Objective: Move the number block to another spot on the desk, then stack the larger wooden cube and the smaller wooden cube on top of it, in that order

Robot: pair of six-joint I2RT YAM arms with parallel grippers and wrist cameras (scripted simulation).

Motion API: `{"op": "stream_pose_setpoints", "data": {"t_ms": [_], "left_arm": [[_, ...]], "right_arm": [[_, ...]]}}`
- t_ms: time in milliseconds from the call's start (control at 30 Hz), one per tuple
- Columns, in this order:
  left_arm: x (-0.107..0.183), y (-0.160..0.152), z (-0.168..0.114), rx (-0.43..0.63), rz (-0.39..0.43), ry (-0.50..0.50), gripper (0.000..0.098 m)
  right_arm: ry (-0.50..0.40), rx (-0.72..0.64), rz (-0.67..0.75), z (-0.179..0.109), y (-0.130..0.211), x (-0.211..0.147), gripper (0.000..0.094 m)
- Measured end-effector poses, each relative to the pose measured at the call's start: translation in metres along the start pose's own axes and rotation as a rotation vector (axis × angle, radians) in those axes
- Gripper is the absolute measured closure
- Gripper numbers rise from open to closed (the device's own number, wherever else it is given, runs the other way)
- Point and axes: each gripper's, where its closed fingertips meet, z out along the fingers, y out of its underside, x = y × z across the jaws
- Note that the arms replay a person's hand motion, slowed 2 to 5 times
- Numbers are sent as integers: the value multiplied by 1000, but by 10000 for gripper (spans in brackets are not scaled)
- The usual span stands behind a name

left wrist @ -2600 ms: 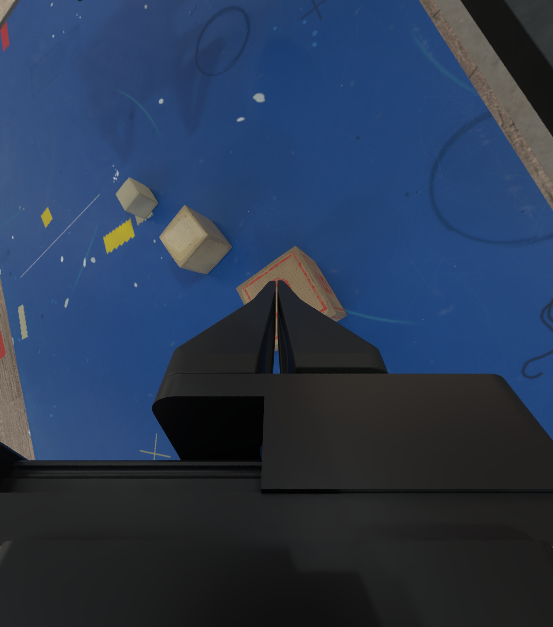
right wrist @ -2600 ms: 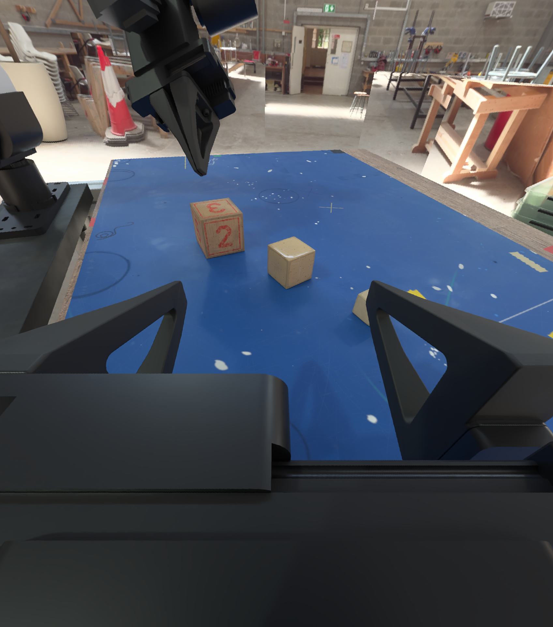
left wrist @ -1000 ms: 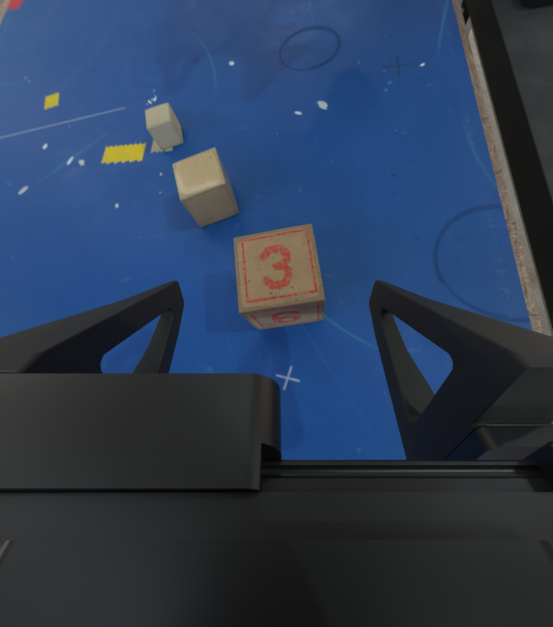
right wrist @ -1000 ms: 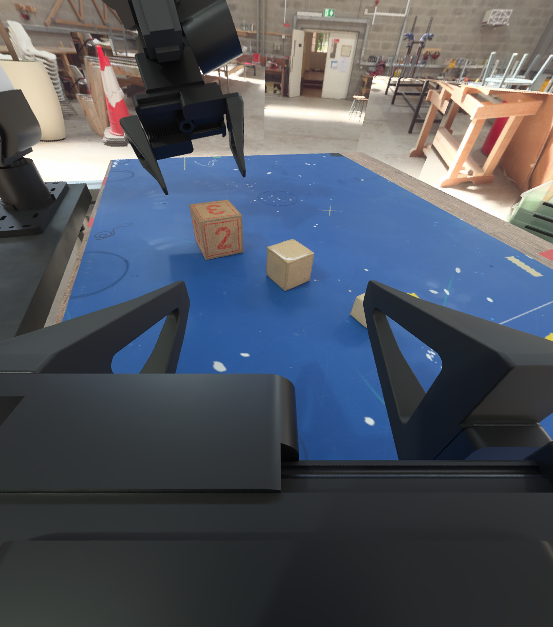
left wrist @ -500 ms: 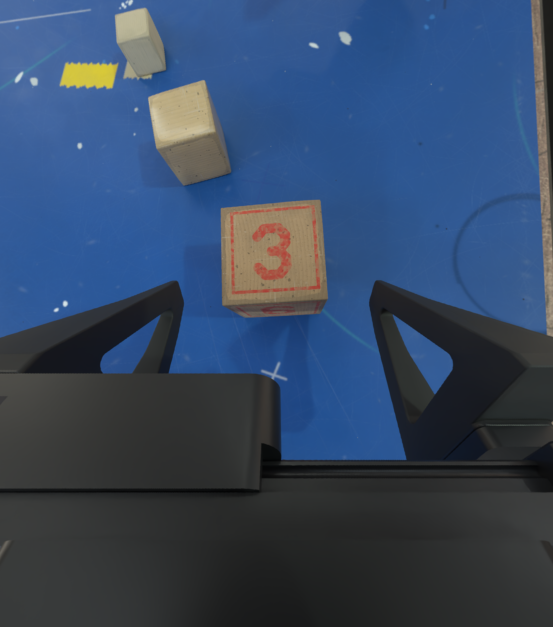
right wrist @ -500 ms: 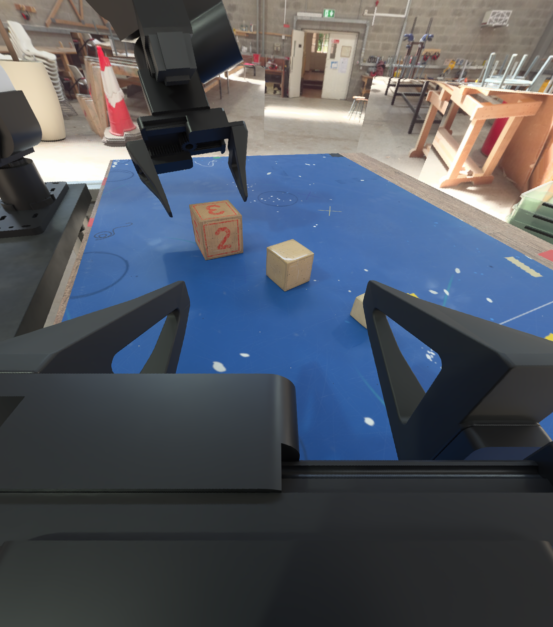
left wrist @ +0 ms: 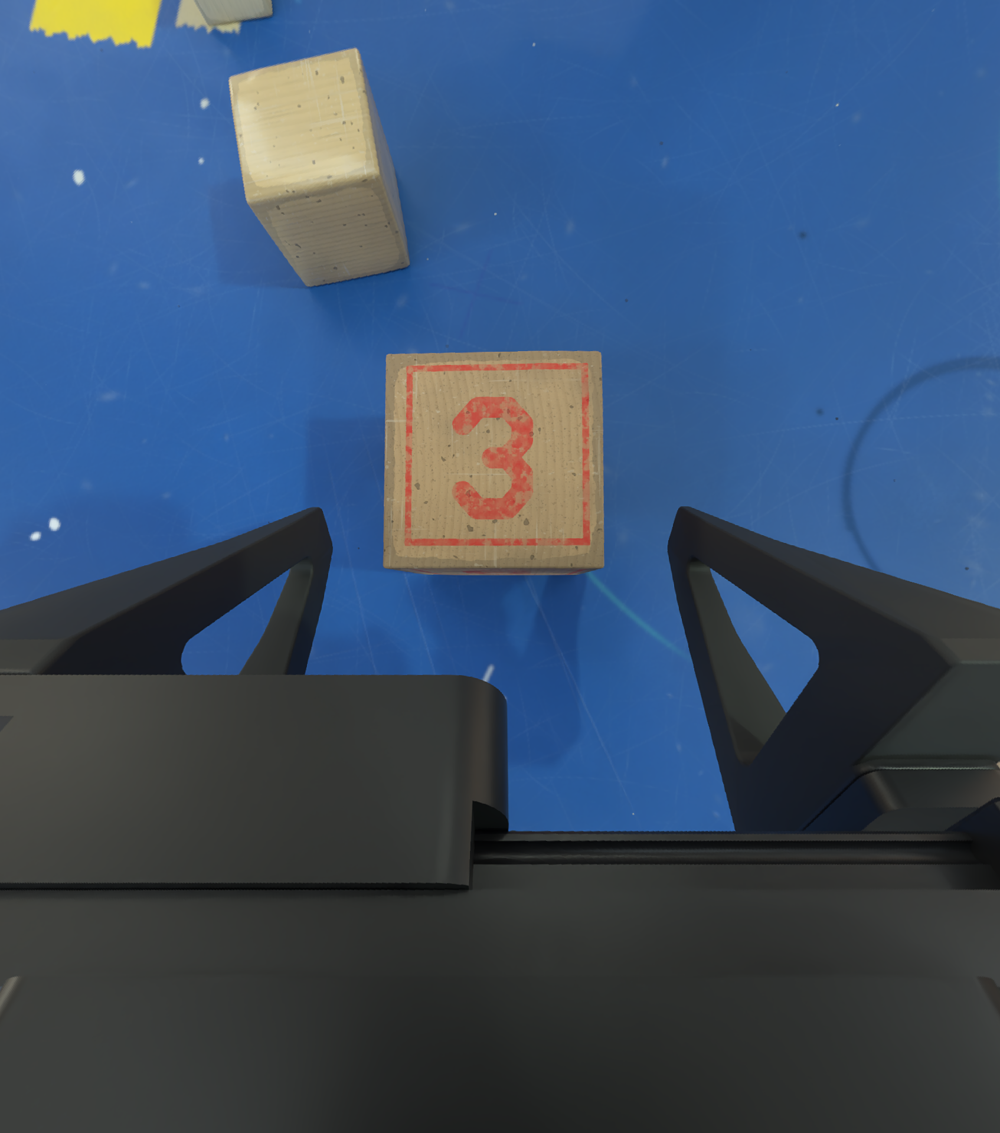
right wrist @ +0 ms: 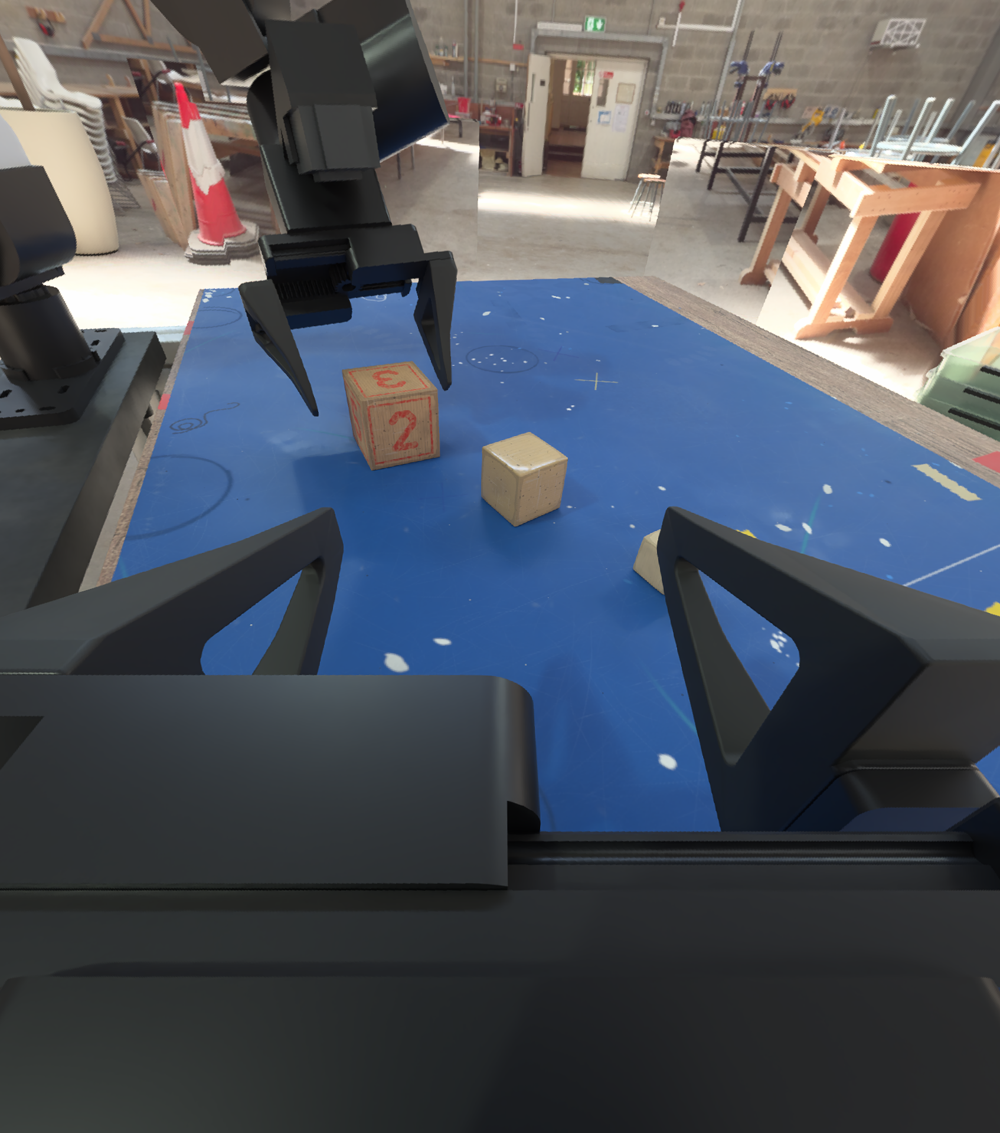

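Hanging straight down with fingers spread wide, the left end effector (right wrist: 378,398) straddles the number block (right wrist: 393,414) near the table (right wrist: 700,429) edge, blue desk leftward

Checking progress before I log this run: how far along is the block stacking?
Done: nothing; the number block, larger wooden cube and smaller wooden cube all sit apart on the blue desk. In hand: the left gripper hangs open over the number block, fingers straddling its top, not gripping. The right gripper is open and empty. Left: grasp and move the block, then both stacks.
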Motion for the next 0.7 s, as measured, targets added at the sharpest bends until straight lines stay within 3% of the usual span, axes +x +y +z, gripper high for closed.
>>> {"op": "stream_pose_setpoints", "data": {"t_ms": [367, 700], "left_arm": [[-3, 0, 7, -25, -30, 5, 49], [-2, -5, 7, -3, -22, 20, 442]], "right_arm": [[0, 0, 0, 0, 0, 0, 61], [0, 0, 0, 0, 0, 0, 61]]}}
